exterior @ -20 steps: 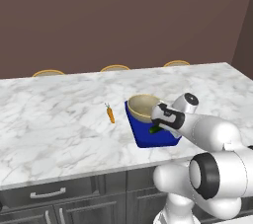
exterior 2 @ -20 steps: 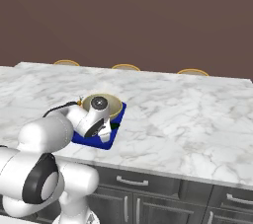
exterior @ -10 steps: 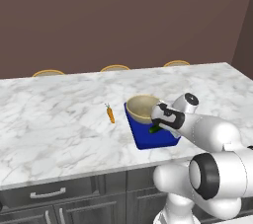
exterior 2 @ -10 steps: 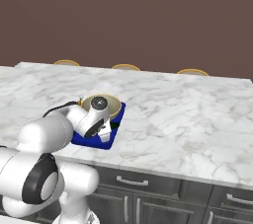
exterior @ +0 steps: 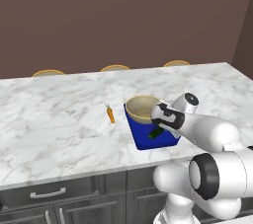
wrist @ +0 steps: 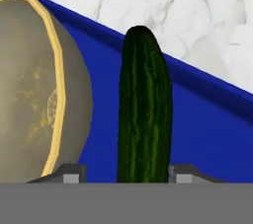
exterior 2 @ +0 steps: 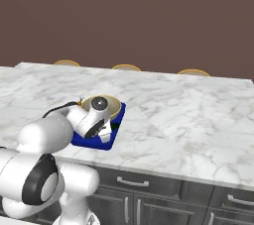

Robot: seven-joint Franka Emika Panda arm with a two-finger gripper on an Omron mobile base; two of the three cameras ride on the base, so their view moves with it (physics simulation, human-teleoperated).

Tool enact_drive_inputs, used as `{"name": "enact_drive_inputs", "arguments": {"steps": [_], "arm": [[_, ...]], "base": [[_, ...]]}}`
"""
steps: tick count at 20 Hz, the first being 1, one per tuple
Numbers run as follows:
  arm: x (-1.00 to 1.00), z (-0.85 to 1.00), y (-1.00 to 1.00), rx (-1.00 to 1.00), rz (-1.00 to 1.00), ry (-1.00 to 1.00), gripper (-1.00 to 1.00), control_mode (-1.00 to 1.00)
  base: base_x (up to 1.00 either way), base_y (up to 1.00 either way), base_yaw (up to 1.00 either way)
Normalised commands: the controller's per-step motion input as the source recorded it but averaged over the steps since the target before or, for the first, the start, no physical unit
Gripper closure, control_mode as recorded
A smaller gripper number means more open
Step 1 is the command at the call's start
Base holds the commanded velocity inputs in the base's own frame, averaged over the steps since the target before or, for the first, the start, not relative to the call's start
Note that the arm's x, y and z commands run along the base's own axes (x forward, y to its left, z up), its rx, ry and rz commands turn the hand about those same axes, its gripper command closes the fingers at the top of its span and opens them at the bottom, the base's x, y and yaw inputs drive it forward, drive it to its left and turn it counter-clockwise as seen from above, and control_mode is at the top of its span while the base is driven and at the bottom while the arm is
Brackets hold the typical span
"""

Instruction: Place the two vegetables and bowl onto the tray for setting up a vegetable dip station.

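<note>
Gripper [wrist: 123, 171] sits low over the tray [wrist: 207, 134], fingertips flanking the cucumber [wrist: 143, 114] beside the bowl [wrist: 34, 90]; grip or release cannot be told. Carrot [exterior: 110, 114] lies on the counter [exterior: 54, 119], awaiting transfer

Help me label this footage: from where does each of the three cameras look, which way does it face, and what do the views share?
Left base view: behind the arm to its left, facing forward and down over the counter; the arm rises lower right.
Right base view: behind to its right; the arm rises lower left, reaching to the tray.
Hand view: on the hand, looking along the gripper at the cucumber; finger tips at bottom.
All share the tray, the bowl and the cucumber.
</note>
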Motion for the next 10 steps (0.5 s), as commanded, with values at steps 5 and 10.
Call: {"name": "enact_drive_inputs", "arguments": {"steps": [5, 10], "arm": [[-0.02, 0.0, 0.0, 0.0, 0.0, -0.04, -1.0, -1.0], [-0.09, 0.17, 0.0, 0.0, 0.0, -0.01, -1.0, -1.0]], "base": [[0.0, 0.0, 0.0], [0.0, 0.0, 0.0]]}}
